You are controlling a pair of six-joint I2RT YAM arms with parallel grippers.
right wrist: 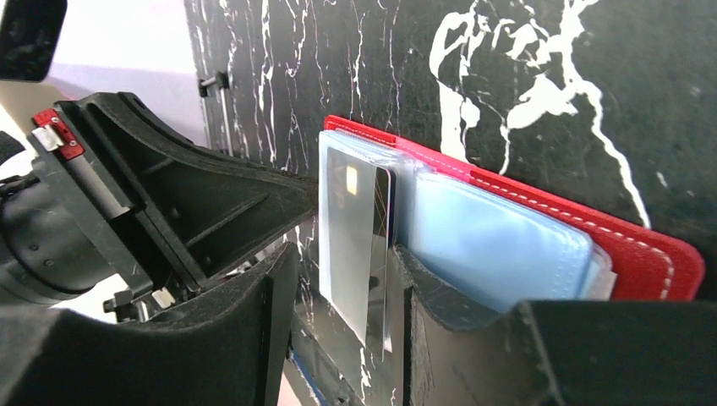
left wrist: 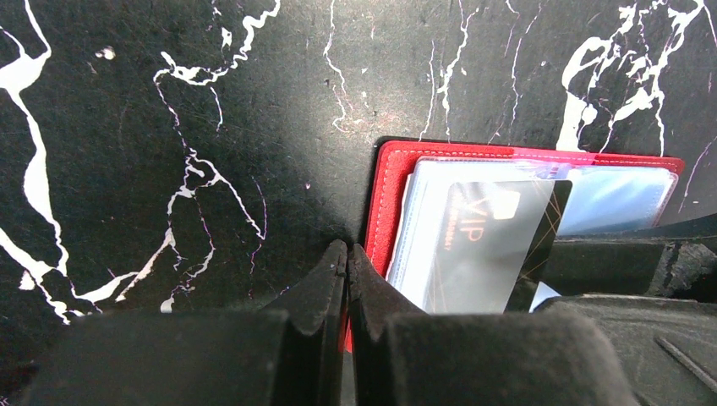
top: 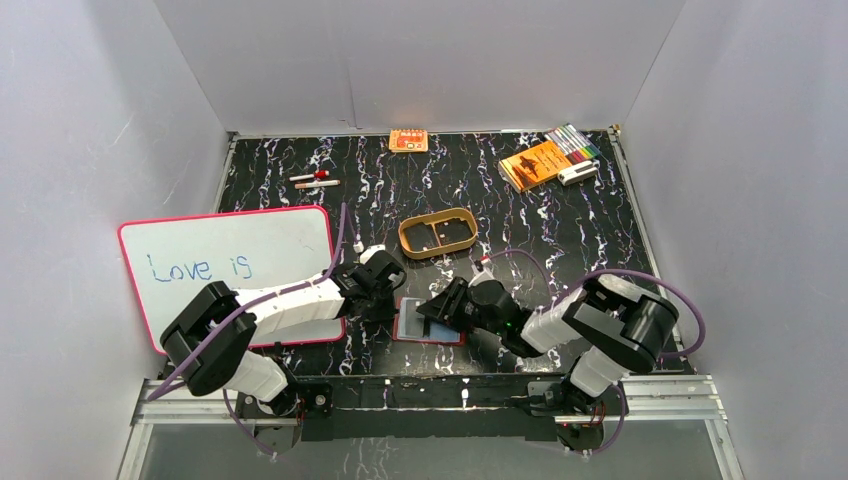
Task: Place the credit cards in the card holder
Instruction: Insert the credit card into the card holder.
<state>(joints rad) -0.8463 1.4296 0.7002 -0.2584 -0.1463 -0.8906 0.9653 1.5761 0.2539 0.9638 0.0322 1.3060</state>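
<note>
Left wrist view first: the card holder (left wrist: pixel 385 211) lies open on the tabletop (left wrist: pixel 169 127), red cover down and clear sleeves up, and the left end effector (left wrist: pixel 347 254) is closed tight with its tips right at the holder's left edge. Pinching or just pressing, I can't say, but either way it reads as an anchor so the holder doesn't skid. Over to the right wrist view: the dark VIP card (right wrist: pixel 355 245) stands partway into a sleeve, and the right end effector (right wrist: pixel 345 262) has its jaws parted around it, a gap showing on one side, so that looks like a let-go, not a clamp. The light blue neighbouring pocket sits empty. From the top view, the left arm (top: pixel 290 300) and right arm (top: pixel 590 320) reach in low from opposite sides, wrists nearly meeting over the holder by the near edge.
</note>
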